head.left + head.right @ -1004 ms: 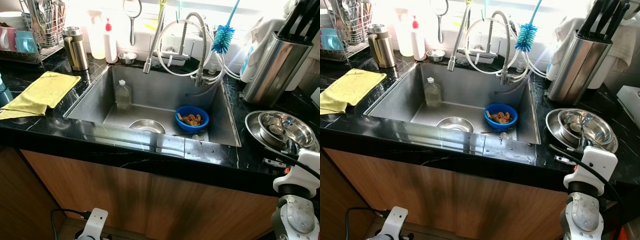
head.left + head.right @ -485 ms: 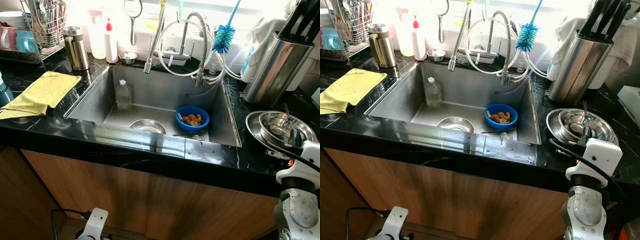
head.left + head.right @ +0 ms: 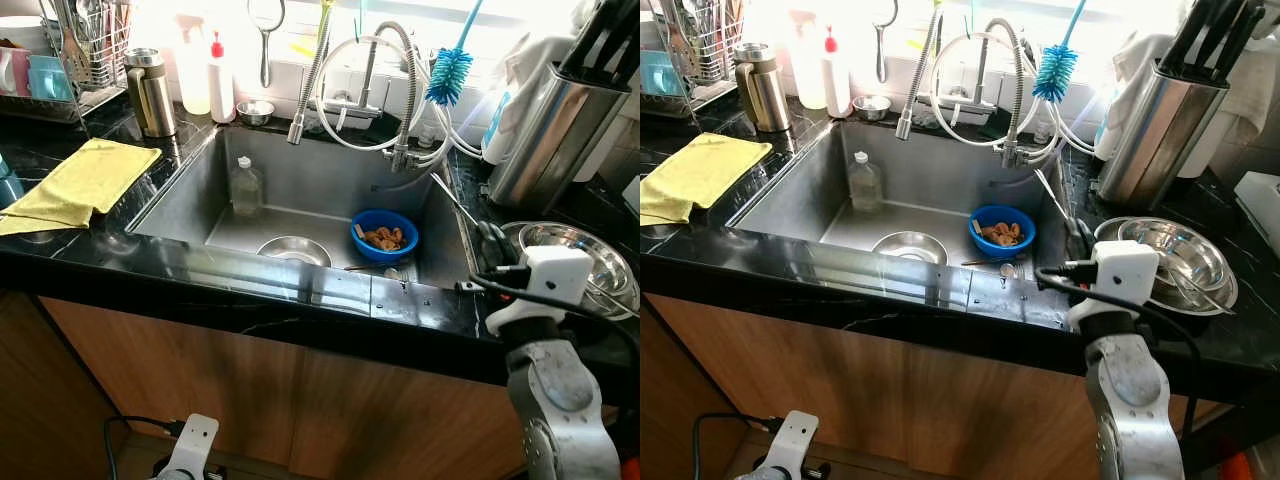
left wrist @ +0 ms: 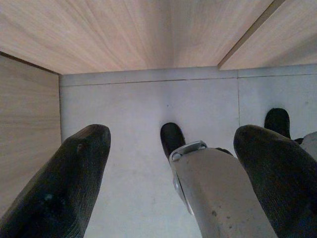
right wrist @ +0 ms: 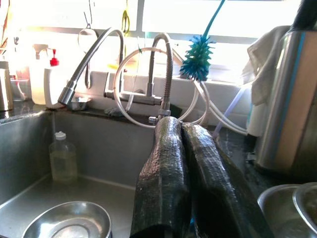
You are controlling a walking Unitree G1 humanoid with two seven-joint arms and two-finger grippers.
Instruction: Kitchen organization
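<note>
A steel sink (image 3: 180,190) is set in a black counter. In it stand a blue bowl (image 3: 384,236) of brown scraps, an empty steel bowl (image 3: 293,250) and a clear plastic bottle (image 3: 246,188). Stacked steel bowls (image 3: 588,262) sit on the counter to the right. My right gripper (image 3: 470,215) is shut on a long thin steel utensil, raised over the sink's right rim and pointing at the faucet (image 5: 162,74); its fingers (image 5: 163,163) are pressed together. The left gripper (image 4: 173,136) hangs open by the cabinet, facing the floor.
A yellow cloth (image 3: 85,180) lies on the left counter, with a dish rack (image 3: 70,50) and a steel flask (image 3: 150,95) behind it. A tall steel utensil holder (image 3: 550,130) stands at the back right. Hoses and a blue brush (image 3: 446,76) hang over the sink.
My right arm has lifted and swung left, from beside the stacked steel bowls to above the sink's right rim. The left arm has not moved.
</note>
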